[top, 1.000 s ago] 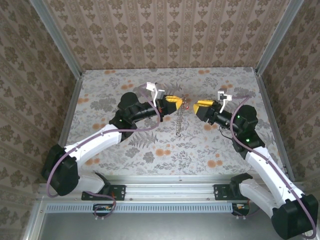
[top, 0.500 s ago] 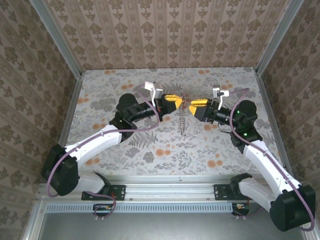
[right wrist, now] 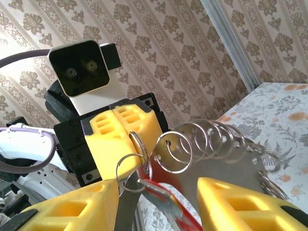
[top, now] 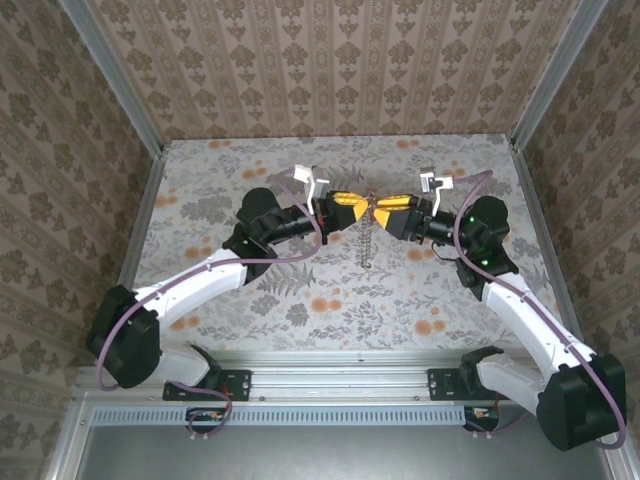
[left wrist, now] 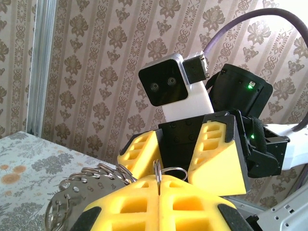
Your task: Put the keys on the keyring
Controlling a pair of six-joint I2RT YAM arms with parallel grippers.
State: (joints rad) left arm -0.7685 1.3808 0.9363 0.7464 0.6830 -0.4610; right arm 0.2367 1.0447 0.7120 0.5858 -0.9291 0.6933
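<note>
"Above the flowery desk, what's going on?"

"My left fingers pinch the keyring. My right fingers are spread wide, the red key between them. Its silver chain dangles down. Patterned walls stand around."

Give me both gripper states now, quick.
Left gripper: shut on a thin silver wire ring.
Right gripper: open, jaws either side of the small red-headed metal key, not clamping it.

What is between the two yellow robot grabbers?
A thin silvery chain dangles there in the top view; the right wrist view also shows a tiny red-headed key.
</note>
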